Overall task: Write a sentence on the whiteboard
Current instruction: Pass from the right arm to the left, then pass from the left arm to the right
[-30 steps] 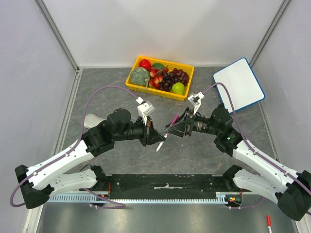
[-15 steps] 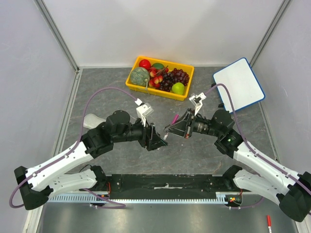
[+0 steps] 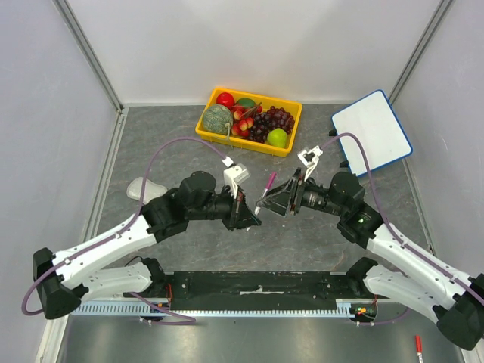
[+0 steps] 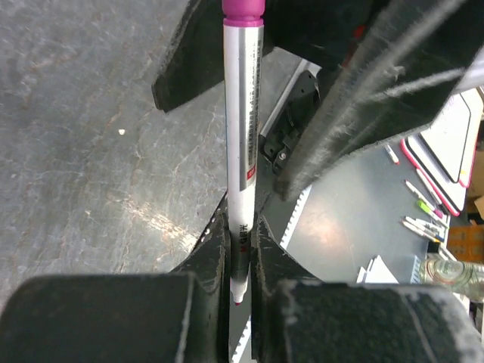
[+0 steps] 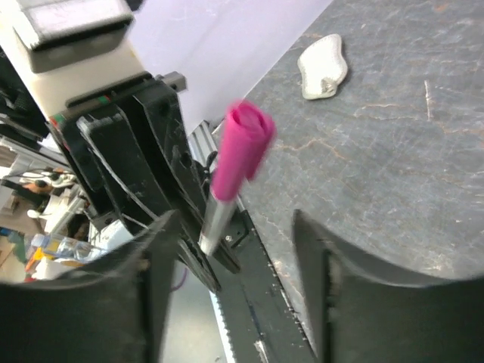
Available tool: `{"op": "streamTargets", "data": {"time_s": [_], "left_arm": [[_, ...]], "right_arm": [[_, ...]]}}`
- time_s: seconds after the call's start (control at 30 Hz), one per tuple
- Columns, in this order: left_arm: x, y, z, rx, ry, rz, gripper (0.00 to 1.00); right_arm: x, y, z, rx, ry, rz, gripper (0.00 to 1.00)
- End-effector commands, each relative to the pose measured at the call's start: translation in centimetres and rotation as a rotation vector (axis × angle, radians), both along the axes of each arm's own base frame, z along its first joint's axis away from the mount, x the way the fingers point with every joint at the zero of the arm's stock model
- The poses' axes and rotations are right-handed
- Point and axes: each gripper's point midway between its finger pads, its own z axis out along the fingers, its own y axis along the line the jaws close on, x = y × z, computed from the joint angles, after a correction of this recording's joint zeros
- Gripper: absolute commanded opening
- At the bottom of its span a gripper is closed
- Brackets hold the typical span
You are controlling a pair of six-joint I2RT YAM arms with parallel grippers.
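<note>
My left gripper is shut on a marker with a white barrel and a pink end. In the left wrist view the fingers clamp the marker near its bare red tip, pink end pointing away. My right gripper faces it from the right with jaws open. In the right wrist view the marker's pink end stands between and just ahead of the gripper's spread fingers. The whiteboard lies at the far right, tilted, with a blue rim. Its face looks blank; no sentence shows.
A yellow fruit basket with fruit stands at the back centre. A small white oblong object lies on the grey table left of the left arm, also in the right wrist view. Cage walls close in both sides.
My left arm has barely moved and its gripper clamps the marker's tip end. The right gripper has stayed about where it was.
</note>
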Motion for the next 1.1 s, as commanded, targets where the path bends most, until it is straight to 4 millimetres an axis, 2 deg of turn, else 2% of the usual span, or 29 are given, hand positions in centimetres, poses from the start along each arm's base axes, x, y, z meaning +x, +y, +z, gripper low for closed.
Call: {"op": "streamTargets", "data": {"time_s": [0.0, 0.07, 0.2, 0.37, 0.47, 0.6, 0.8, 1.07], "left_arm": [[0.4, 1.3, 2.9, -0.060, -0.049, 0.064, 0.02], [-0.1, 1.8, 3.0, -0.054, -0.052, 0.057, 0.02], [-1.7, 2.5, 3.3, -0.045, -0.078, -0.035, 0.02], [-3.4, 2.9, 4.0, -0.049, -0.109, -0.142, 0.02], [-4.1, 2.7, 4.6, -0.075, -0.120, -0.191, 0.02], [-4.7, 2.3, 5.3, -0.116, -0.129, -0.241, 0.02], [-5.1, 1.8, 5.2, -0.126, -0.113, -0.281, 0.02], [-5.2, 1.6, 5.4, -0.143, -0.116, -0.292, 0.02]], "right_arm": [[0.0, -1.0, 1.6, -0.040, -0.107, -0.034, 0.83], [-0.1, -1.2, 2.2, -0.056, -0.135, -0.029, 0.98], [-1.2, -0.9, 3.6, -0.043, -0.175, 0.043, 0.98], [-3.7, -0.2, 5.9, 0.056, -0.224, 0.189, 0.98], [-4.1, 0.2, 5.8, 0.055, -0.218, 0.237, 0.98], [-4.6, 0.6, 5.5, 0.070, -0.184, 0.289, 0.90], [-5.2, 0.8, 5.5, 0.114, -0.168, 0.325, 0.75], [-6.2, 0.9, 4.9, 0.105, -0.160, 0.382, 0.68]]}}
